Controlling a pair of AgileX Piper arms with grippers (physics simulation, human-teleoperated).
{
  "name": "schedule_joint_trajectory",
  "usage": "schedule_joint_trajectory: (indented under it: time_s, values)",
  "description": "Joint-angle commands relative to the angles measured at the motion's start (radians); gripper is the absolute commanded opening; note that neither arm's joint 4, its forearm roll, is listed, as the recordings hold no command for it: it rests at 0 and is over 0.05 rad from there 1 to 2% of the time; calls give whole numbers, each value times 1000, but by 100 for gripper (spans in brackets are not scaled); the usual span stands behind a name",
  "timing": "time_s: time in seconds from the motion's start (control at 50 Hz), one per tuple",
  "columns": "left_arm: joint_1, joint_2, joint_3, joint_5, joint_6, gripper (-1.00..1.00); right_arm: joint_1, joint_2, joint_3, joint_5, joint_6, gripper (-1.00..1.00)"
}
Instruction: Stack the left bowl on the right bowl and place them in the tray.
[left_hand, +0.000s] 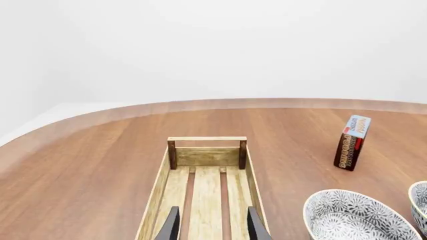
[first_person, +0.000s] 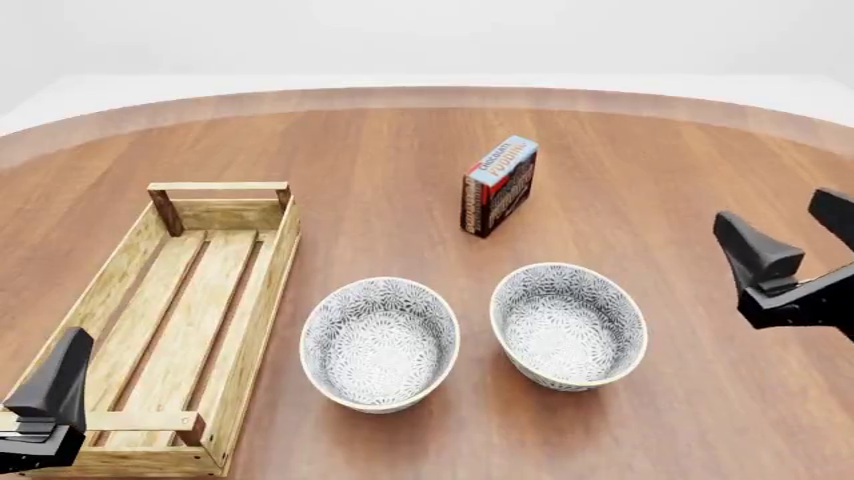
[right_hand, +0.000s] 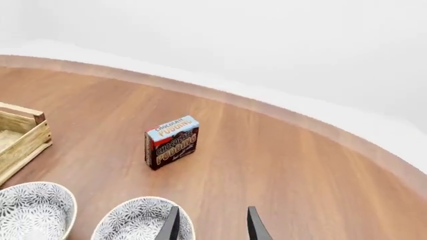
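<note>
Left gripper (first_person: 47, 400) open and empty over the tray's near end; right gripper (first_person: 787, 250) open and empty at 3 o'clock of the right bowl (first_person: 569, 325). Left bowl (first_person: 380, 343) sits apart at its 9 o'clock, tray (first_person: 254, 320) just beyond. Risks: rim pinch slips on the thin wall; off-centre drop tips the stack; chocolate pudding box (first_person: 499, 185) at 12 gets clipped
</note>
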Motion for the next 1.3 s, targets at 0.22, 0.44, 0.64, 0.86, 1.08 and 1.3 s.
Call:
schedule_joint_trajectory:
  time_s: [0.22, 0.44, 0.64, 0.86, 1.08, 1.3]
  values:
    - [0, 0, 0, 0, 0, 100, 247, 517, -433, 134, -102, 100]
    - [0, 0, 0, 0, 0, 100, 375, 704, -560, 212, -171, 100]
    - [0, 0, 0, 0, 0, 100, 423, 816, -641, 253, -171, 100]
    - [0, 0, 0, 0, 0, 100, 458, 928, -679, 235, -153, 100]
    - [0, 0, 0, 0, 0, 100, 466, 1025, -712, 232, -149, 100]
    - [0, 0, 0, 0, 0, 100, 511, 1099, -716, 235, -123, 100]
